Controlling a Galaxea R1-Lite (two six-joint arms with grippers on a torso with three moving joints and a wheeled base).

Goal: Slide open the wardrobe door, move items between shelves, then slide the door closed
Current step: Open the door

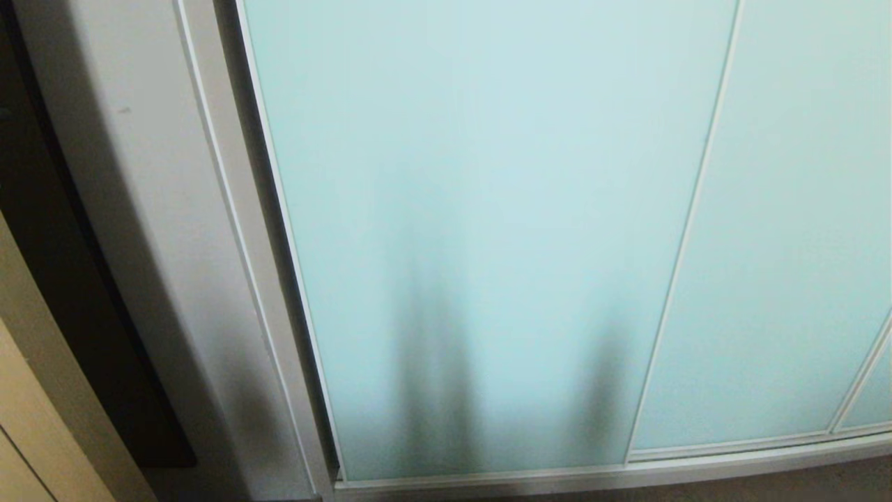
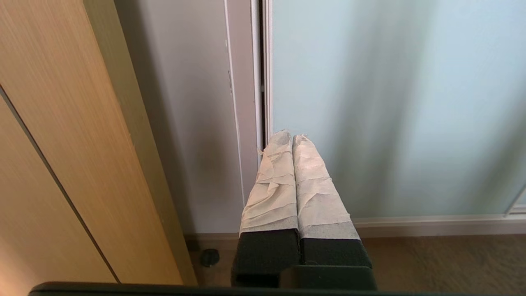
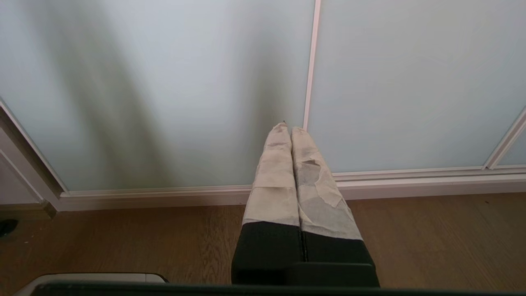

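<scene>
The sliding wardrobe door (image 1: pixel 481 209) is a frosted pale aqua glass panel in a slim silvery frame, and it stands shut against the white side panel (image 1: pixel 160 230). Dark shapes show dimly through its lower glass. My left gripper (image 2: pixel 291 137) is shut and empty, pointing at the door's left edge (image 2: pixel 268 70) near the floor. My right gripper (image 3: pixel 287 128) is shut and empty too, aimed at the thin frame strip (image 3: pixel 311 61) between two glass panels. Neither gripper shows in the head view. The items and the shelves are hidden behind the door.
A second aqua panel (image 1: pixel 787 230) continues to the right. The bottom rail (image 3: pixel 411 185) runs along the wooden floor (image 3: pixel 123 242). A tan wood cabinet (image 2: pixel 61 156) stands left of the wardrobe, with a small dark knob (image 2: pixel 209 257) on the floor by it.
</scene>
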